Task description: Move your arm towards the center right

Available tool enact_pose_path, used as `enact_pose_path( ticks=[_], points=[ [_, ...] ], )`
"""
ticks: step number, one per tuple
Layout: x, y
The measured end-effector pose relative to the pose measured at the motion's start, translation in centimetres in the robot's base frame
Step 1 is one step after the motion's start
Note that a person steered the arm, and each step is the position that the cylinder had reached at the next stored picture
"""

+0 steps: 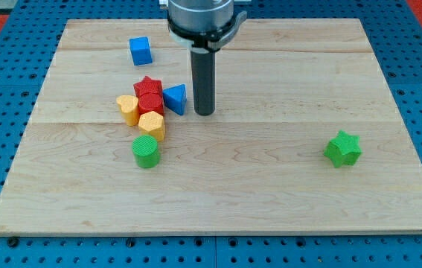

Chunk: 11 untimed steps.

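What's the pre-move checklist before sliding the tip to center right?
1. Tip located: ok. My tip sits just to the view's right of the blue triangular block.
2. Tip clear of the cluster: ok; the gap to the blue triangular block looks very small.
3. Path toward the view's right: ok. No block lies on the board between the tip and the centre right.
4. Green star block: ok. It sits lower than a straight rightward path.
5. Blue cube: ok, behind at upper left, apart from the tip.
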State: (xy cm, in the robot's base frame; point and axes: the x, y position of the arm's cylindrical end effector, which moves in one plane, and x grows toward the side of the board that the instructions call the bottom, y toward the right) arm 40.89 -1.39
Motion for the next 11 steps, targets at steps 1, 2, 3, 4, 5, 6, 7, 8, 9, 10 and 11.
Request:
enact_pose_path(
  ticks=[1,2,3,4,5,6,7,8,9,10,11],
  points=[
    [-1.5,-2.2],
    [-1.7,-4.1],
    [-1.7,-4.4],
    [-2.4,-2.8],
    [-5.7,-0.4],
    [-10.7,-1.0],
    [-14.3,-3.2],
    [-14.5,-3.2],
    [-14.6,-3.2],
    [-14.6,-3.2],
    [-14.6,-3.2]
  ],
)
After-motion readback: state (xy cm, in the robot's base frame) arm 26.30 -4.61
